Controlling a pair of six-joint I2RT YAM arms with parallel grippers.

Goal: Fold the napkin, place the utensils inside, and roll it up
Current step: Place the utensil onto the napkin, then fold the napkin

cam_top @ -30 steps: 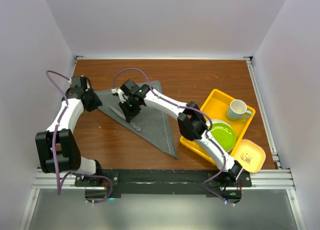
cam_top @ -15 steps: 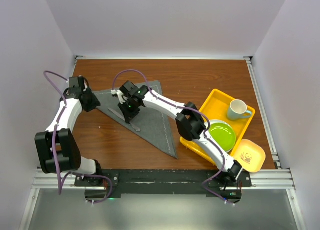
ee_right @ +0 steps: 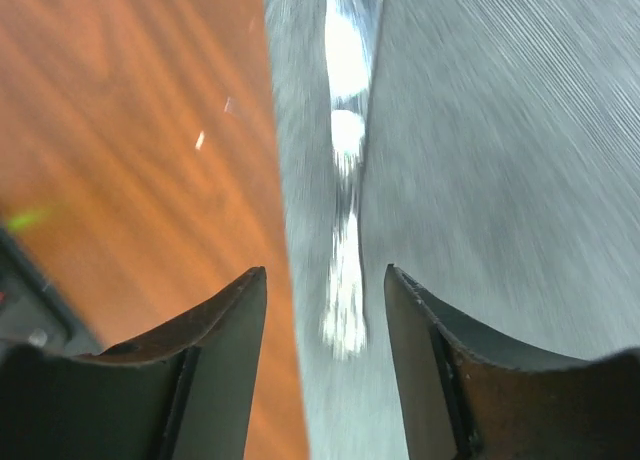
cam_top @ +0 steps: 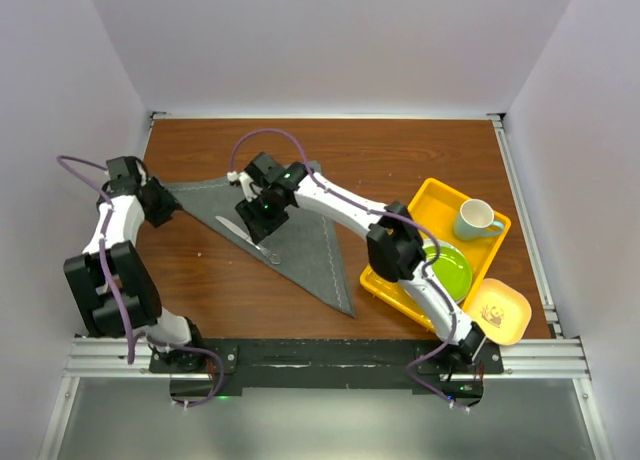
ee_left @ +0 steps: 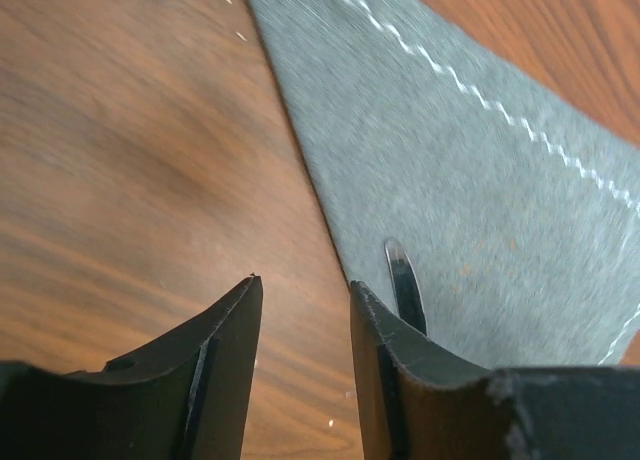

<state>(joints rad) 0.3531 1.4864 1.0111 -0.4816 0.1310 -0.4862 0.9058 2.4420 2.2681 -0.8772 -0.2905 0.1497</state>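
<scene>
Napkin [cam_top: 300,242] flat on the table [cam_top: 400,160], left of centre. It's a dark grey triangle w/ one corner pointing near-right, pale stitching along an edge.

One utensil [cam_top: 245,237], slim and silvery, lies on the cloth just inside its left edge, running far-left to near-right.

R gripper [cam_top: 262,223] hangs right over it. Wrist cam: jaws apart and the blurred bright utensil [ee_right: 345,180] lies on the napkin [ee_right: 500,130] in line w/ the gap. Neither finger touches it, so nothing is gripped.

L gripper [cam_top: 165,204] sits at the napkin's far-left corner, arm reaching along the left wall. Wrist cam: its fingers [ee_left: 235,330] stand parted, nothing between them, only bare wood and the cloth's edge below. Napkin [ee_left: 480,180] spreads off to the right, zigzag stitch visible.

Over on the right: yellow tray [cam_top: 430,195] w/ a mug [cam_top: 475,220] at its far end and a green plate [cam_top: 452,270] at its near end. A small yellow dish [cam_top: 500,310] is just beside the tray's near corner. All clear of the napkin, the tray only just.
</scene>
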